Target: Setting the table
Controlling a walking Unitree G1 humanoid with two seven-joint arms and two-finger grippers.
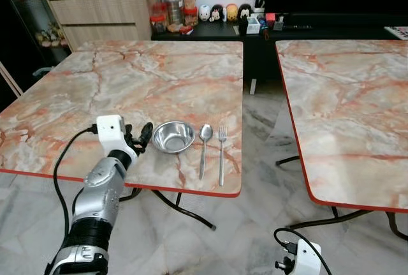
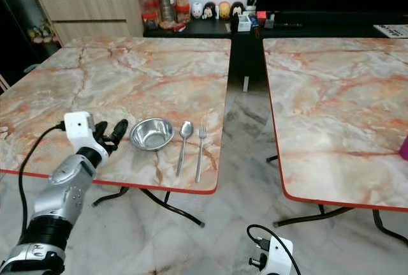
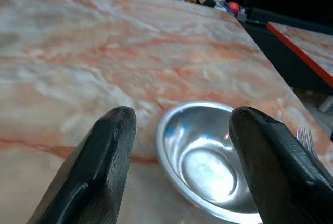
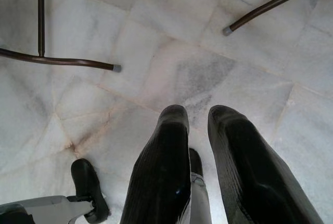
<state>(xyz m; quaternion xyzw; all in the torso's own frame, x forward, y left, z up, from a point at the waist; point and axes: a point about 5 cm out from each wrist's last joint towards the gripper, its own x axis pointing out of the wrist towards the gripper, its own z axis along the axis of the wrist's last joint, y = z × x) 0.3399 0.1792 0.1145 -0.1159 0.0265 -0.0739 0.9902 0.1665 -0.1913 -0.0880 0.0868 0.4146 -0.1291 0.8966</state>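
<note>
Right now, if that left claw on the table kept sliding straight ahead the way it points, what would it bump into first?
Most likely the steel bowl. The left gripper is open and aimed at the bowl's near rim, just short of it; whether they already touch is unclear.

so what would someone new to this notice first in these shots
Probably the small place setting near the front edge of the left marble table: a steel bowl, then a spoon and a fork side by side to its right. Next, the left gripper, fingers open, just left of the bowl.
</note>
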